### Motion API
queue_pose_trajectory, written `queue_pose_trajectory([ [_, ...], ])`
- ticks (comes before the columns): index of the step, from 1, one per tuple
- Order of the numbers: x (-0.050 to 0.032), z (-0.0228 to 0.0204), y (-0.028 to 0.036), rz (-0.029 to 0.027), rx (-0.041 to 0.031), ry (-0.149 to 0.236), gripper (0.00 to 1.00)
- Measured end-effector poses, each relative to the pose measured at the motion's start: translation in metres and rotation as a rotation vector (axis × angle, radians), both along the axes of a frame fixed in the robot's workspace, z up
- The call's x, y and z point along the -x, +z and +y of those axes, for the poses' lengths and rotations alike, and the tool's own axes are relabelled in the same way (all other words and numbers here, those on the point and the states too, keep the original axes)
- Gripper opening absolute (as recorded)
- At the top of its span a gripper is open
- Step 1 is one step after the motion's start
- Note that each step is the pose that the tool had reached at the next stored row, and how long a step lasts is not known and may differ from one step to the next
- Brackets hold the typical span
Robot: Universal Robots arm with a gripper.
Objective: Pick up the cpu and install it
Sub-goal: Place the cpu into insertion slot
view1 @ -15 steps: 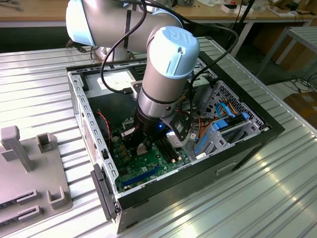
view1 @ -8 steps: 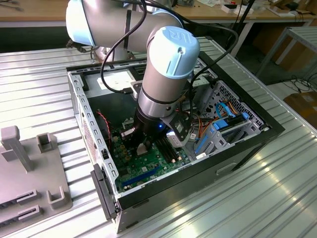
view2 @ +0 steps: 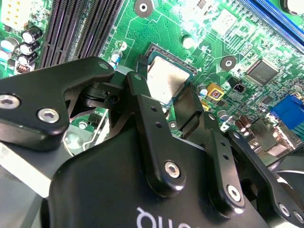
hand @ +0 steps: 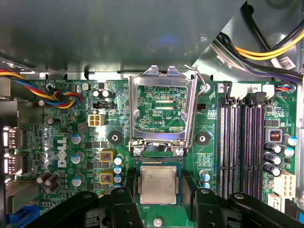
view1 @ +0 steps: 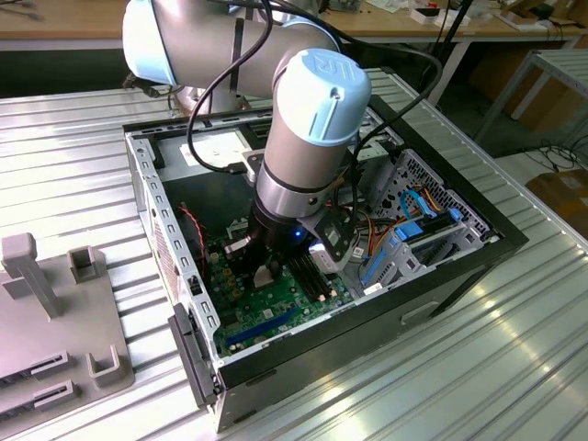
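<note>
The cpu, a small square chip with a dull grey metal top, lies flat in the socket on the green motherboard. The silver hinged socket frame stands swung open just beyond it. My gripper is low over the socket. Its black fingers flank the chip on two sides, closed on its edges. In the second wrist view the cpu sits between the same fingers of the gripper. In the exterior view the gripper reaches down into the open computer case.
Long black memory slots run beside the socket. Bundled coloured cables and yellow and black cables lie along the case walls. A blue slot crosses the board. A grey fixture stands on the ribbed table at the exterior view's left.
</note>
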State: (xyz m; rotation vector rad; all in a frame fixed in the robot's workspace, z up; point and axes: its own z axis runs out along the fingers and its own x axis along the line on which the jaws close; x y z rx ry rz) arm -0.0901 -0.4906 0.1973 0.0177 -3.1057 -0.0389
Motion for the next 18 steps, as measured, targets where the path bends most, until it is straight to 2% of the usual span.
queue_pose_trajectory([
  [18, -0.0003, -0.0001, -0.0009, -0.0006, 0.0001, 0.000, 0.47],
])
